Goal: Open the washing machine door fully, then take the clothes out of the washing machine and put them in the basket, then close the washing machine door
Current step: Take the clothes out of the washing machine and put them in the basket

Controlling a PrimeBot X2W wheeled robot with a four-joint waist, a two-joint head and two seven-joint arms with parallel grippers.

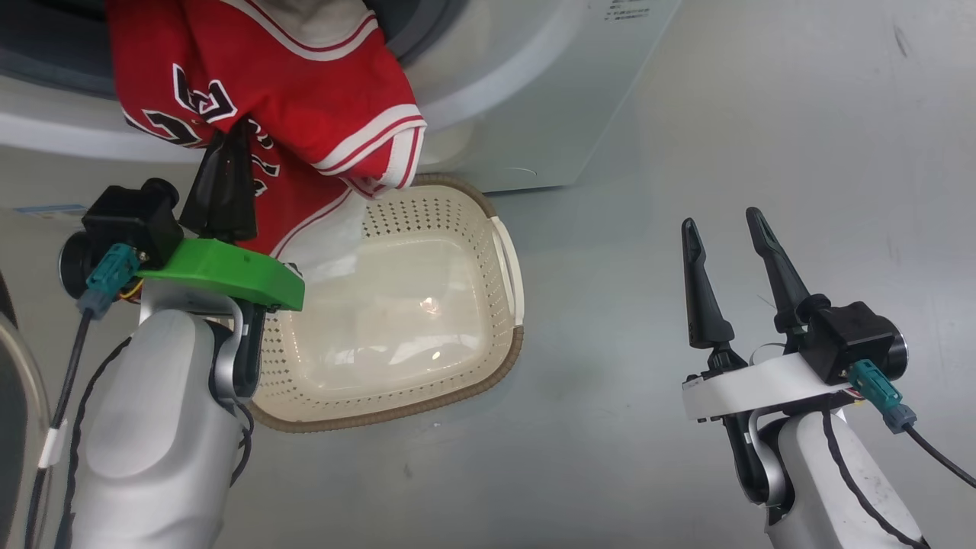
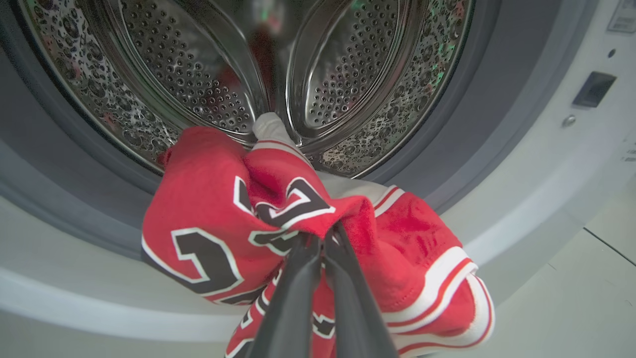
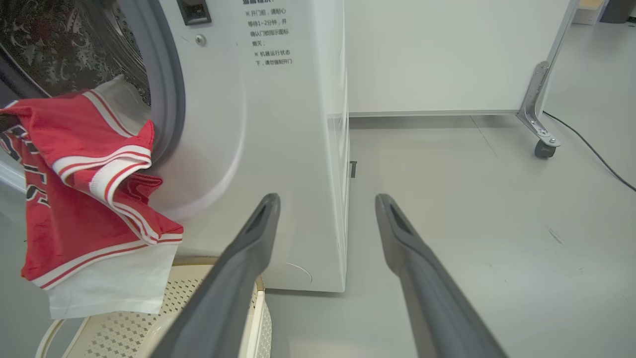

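The left jaws were shut tight on a fold of the clothes point(image 1: 305, 84) point(image 2: 208, 209) point(image 3: 74, 209), the two dark left fingers point(image 1: 221, 183) point(image 2: 293, 298) pressed together with red cloth bunched over their tips. That arm's pale forearm rose from the lower left of the head view, a green bracket point(image 1: 229, 271) at the wrist, the fingers aimed at the mouth of the washer point(image 1: 518, 99) point(image 2: 521, 164) point(image 3: 278, 149).

The clothes spilled from the drum point(image 2: 348, 74) over the grey gasket point(image 2: 497, 99) point(image 3: 166, 99) just beyond the left jaws and hung down the washer's front. Their far end lay behind the folds, out of sight. The pale lower hem hung over the far left part of the basket point(image 1: 442, 221) point(image 3: 124, 333), which sat on the floor beside and below those jaws; whether hem and rim touched could not be told. The left wrist covered part of the basket's rim.

The right jaws stood wide apart with nothing between them, the right fingers point(image 1: 698, 290) point(image 3: 238, 278) pointing up over bare floor point(image 1: 762, 114) point(image 3: 472, 199), well apart from the basket. Ahead of them was the washer's side corner, with small print point(image 3: 268, 37) too fine to read. Farther off stood a white panel point(image 3: 447, 49) on a caster point(image 3: 544, 149), and a cable point(image 3: 596, 159) ran along the floor.

A dark curved shape point(image 1: 11, 412) was cut off at the head view's lower left edge, too little of it showing to identify.
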